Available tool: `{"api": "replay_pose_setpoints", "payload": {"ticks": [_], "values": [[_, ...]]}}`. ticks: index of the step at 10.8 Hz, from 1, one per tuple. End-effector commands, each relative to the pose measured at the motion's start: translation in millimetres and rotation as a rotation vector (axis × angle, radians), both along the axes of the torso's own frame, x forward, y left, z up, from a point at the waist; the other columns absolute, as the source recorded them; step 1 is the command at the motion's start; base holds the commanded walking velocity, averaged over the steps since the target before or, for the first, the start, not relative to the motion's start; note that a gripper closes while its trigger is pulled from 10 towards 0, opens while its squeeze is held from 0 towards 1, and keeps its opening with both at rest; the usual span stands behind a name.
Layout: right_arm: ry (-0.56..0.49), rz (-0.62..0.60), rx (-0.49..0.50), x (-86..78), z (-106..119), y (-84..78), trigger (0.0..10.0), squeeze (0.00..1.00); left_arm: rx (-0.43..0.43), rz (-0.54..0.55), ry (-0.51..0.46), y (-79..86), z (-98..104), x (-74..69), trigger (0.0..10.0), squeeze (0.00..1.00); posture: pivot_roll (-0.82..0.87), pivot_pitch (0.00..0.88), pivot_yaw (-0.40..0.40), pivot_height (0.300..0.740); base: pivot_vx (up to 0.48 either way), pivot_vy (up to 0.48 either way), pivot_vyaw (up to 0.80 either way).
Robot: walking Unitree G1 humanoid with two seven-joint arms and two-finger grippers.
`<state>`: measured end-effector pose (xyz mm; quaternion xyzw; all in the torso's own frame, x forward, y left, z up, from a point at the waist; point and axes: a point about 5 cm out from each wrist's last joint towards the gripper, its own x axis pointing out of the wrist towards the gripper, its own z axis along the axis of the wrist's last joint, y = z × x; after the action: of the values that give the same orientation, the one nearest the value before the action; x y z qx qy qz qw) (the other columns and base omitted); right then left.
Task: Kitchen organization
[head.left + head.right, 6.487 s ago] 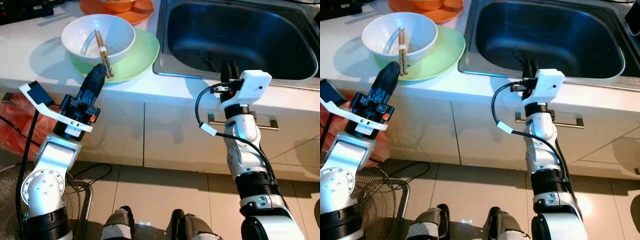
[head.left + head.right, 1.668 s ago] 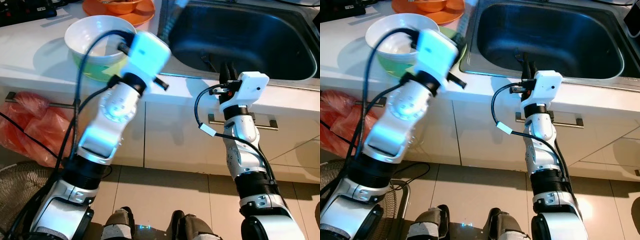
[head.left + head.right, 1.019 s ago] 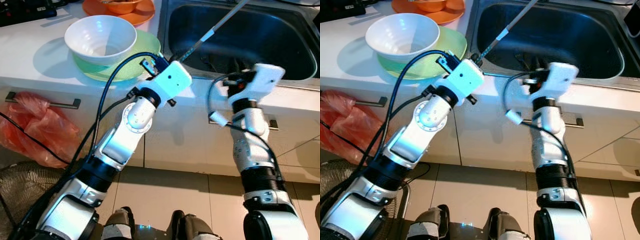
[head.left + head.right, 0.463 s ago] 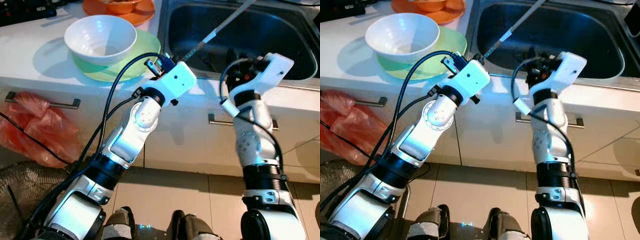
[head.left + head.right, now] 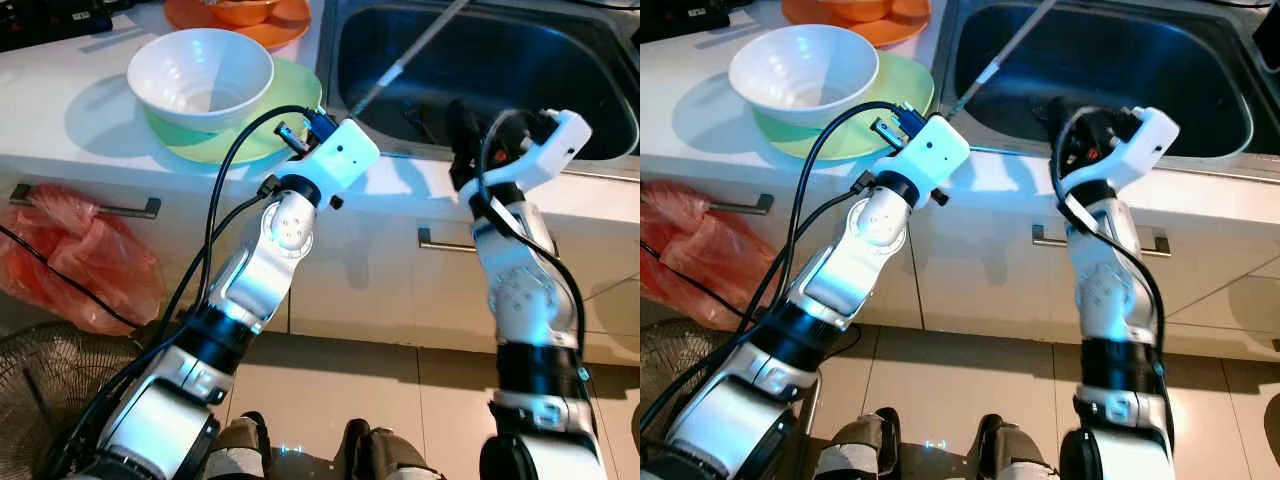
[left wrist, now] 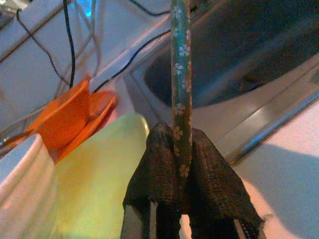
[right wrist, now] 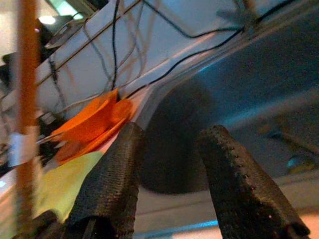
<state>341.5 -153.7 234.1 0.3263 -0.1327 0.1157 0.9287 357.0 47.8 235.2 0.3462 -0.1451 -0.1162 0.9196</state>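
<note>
white bowl (image 5: 200, 75) on a green plate (image 5: 268, 115), orange dishes (image 5: 240, 14) behind, red bag (image 5: 75, 265) low by the cabinet. no readable writing. left gripper (image 6: 179, 169) pinched on the flowered chopsticks (image 6: 180, 84), slanting out over the sink (image 5: 600, 95). right gripper (image 7: 169, 174) spread, holding nothing — raised to the sink's front edge, higher than half a second ago.

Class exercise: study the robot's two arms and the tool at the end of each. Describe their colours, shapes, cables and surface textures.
Both arms are silver, rounded segments with black joint bands. Each wrist carries a white boxy housing. Black cables loop along the left arm; one with a white tag curls beside the right arm. The left tool and right tool each have two long black fingers with a woven, mesh-like texture.
</note>
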Motion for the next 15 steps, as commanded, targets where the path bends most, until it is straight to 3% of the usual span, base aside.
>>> {"api": "replay_pose_setpoints", "payload": {"ticks": [1,3,5,7,15], "values": [[-0.028,0.053,0.035,-7.1,5.2,1.4,10.0,0.00,0.012,0.013,0.009,-2.6,-1.2,0.9,10.0,0.00,0.12,0.232,-0.033,0.740,0.000,0.000,0.00],[-0.078,0.115,0.114,-13.5,20.6,3.7,10.0,0.00,0.080,-0.002,0.025,-4.7,-6.6,0.0,10.0,0.00,0.12,0.230,-0.031,0.740,0.000,0.000,0.00],[-0.124,0.164,0.185,-18.0,33.2,5.7,10.0,0.00,0.091,-0.015,0.036,-6.7,-9.2,-1.5,10.0,0.00,0.12,0.226,-0.030,0.740,0.000,0.000,0.00],[-0.155,0.197,0.190,-24.1,40.7,7.8,10.0,0.00,0.093,-0.038,0.041,-10.9,-10.7,-3.6,10.0,0.00,0.11,0.223,-0.028,0.740,0.000,0.000,0.00],[-0.131,0.223,0.242,-19.0,33.7,13.6,10.0,0.00,0.133,-0.139,0.035,-23.1,-10.9,-11.4,10.0,0.00,0.12,0.228,-0.038,0.740,0.000,0.000,0.00]]}}
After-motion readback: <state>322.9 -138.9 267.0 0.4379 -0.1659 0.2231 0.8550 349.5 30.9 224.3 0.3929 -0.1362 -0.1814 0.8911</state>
